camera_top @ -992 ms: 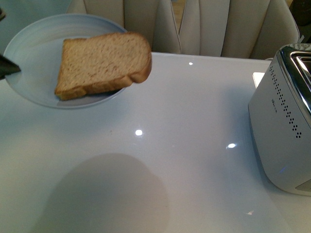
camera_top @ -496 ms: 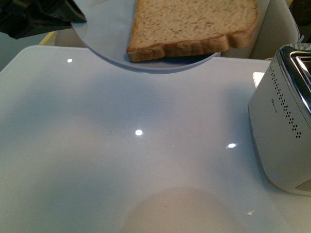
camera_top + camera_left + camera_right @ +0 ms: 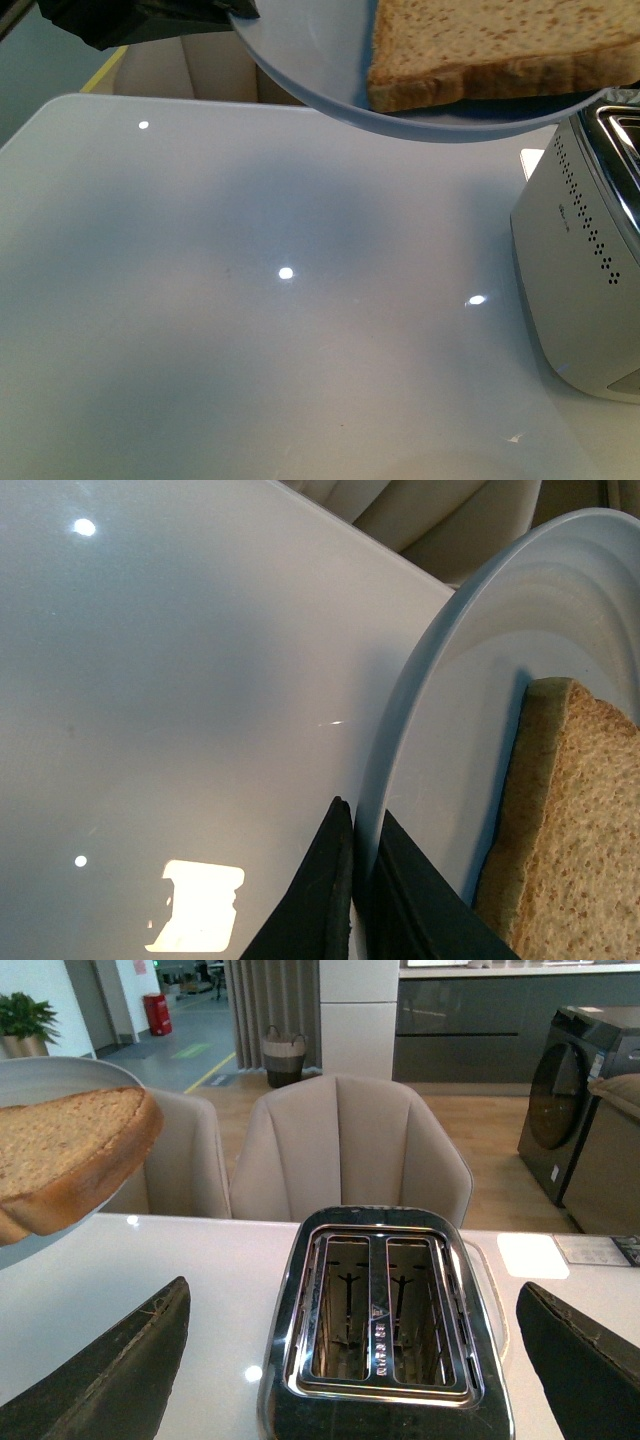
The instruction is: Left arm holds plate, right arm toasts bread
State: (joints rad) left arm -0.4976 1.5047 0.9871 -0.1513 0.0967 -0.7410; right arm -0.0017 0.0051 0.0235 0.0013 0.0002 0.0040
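Observation:
My left gripper (image 3: 225, 10) is shut on the rim of the pale blue-grey plate (image 3: 300, 60) and holds it in the air above the table's far side. The brown bread slice (image 3: 500, 45) lies on the plate. In the left wrist view the black jaws (image 3: 362, 880) pinch the plate rim (image 3: 420, 710), with the bread (image 3: 570, 820) just beside them. My right gripper (image 3: 360, 1360) is open and empty, its fingers (image 3: 110, 1370) wide apart above the silver toaster (image 3: 380, 1320). The bread (image 3: 70, 1155) shows to one side in that view.
The toaster (image 3: 590, 260) stands at the table's right edge, both slots empty. Beige chairs (image 3: 350, 1150) stand behind the white glossy table (image 3: 250, 300). A white light reflection shows beside the toaster.
The left gripper has carried the plate with the bread up and to the right, toward the toaster. The plate's shadow on the table has slid off the near edge.

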